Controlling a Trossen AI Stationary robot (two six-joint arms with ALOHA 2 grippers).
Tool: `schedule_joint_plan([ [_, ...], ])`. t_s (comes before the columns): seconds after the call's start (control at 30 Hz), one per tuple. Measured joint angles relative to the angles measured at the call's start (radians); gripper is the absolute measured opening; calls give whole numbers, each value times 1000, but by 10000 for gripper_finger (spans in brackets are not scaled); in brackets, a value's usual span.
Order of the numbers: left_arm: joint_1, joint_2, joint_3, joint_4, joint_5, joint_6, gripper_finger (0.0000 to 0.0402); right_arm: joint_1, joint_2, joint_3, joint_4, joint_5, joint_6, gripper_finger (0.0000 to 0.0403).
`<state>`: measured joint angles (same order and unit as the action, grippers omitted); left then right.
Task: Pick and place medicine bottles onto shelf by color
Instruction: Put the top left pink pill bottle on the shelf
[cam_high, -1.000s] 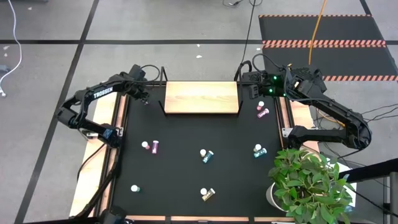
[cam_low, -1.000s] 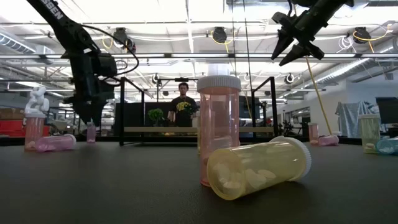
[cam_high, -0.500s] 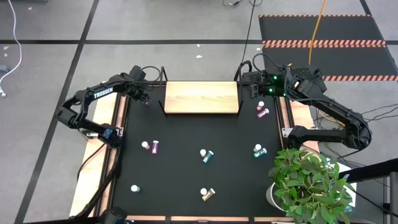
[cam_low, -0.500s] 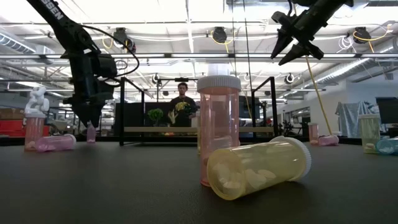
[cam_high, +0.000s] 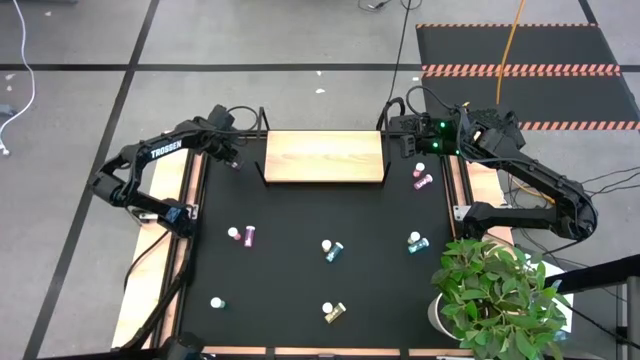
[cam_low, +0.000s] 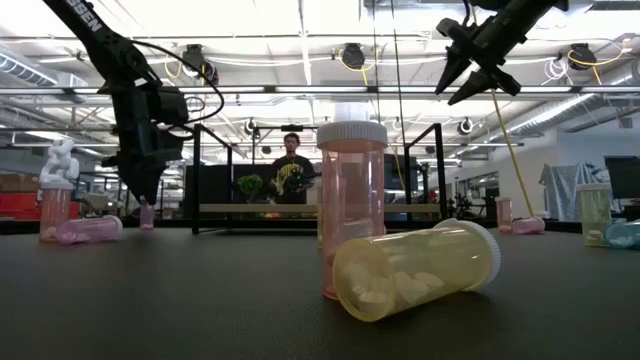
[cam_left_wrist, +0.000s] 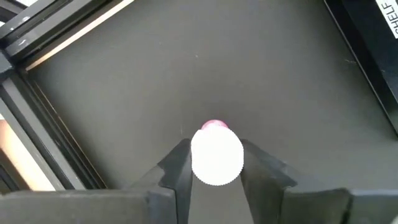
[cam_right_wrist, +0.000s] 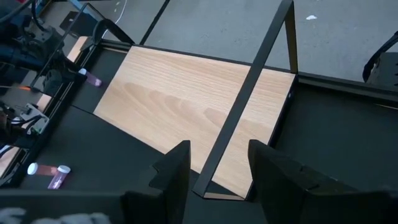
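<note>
A pink medicine bottle with a white cap (cam_left_wrist: 216, 155) stands upright on the black table at its far left, just left of the shelf (cam_high: 323, 157). My left gripper (cam_high: 233, 160) (cam_low: 143, 190) is over it, shut on it. The shelf is a light-wood board with black brackets at the table's far middle, with nothing on it. My right gripper (cam_low: 465, 85) (cam_right_wrist: 219, 152) hangs open, high above the shelf's right end. Other bottles lie scattered: pink (cam_high: 243, 235) (cam_high: 422, 178), teal (cam_high: 332, 250) (cam_high: 415, 242), yellow (cam_high: 334, 312). My left gripper pinches the pink bottle's white cap (cam_left_wrist: 199, 163) between its two fingers, one on each side of the cap. The fingers come from above, pointing steeply down. The bottle stands upright with its base (cam_low: 147, 222) on the table.
A potted plant (cam_high: 495, 295) overhangs the table's near right corner. One more white-capped bottle (cam_high: 216, 302) stands near the front left. In the low view a pink bottle (cam_low: 350, 200) and a lying yellow one (cam_low: 415, 270) fill the foreground. A person (cam_low: 291, 175) stands beyond the table.
My left gripper has stayed over the pink bottle and its fingers have shut in on the cap; the low view shows them narrower than before. The bottle has kept its place on the table.
</note>
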<state>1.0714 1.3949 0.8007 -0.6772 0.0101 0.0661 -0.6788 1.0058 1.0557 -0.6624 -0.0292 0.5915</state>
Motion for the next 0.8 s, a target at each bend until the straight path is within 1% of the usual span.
schedule_joint_plan([
  [0.13,0,0,42,-61,0,-22,135,0,0,0,0,-1,0,157],
  [0.27,0,1,139,-184,-13,-27,139,0,0,0,0,-2,-1,157],
  [0.37,0,1,261,-299,-57,-14,130,0,0,0,-1,-2,-10,157],
  [0.5,-13,1,472,-405,-114,11,122,0,0,0,-8,-2,-28,157],
  [0.67,-59,3,725,-425,-118,15,123,0,0,0,-9,-2,-52,157],
  [0.8,-132,66,881,-425,-118,-24,123,0,0,0,-7,0,-64,157],
])
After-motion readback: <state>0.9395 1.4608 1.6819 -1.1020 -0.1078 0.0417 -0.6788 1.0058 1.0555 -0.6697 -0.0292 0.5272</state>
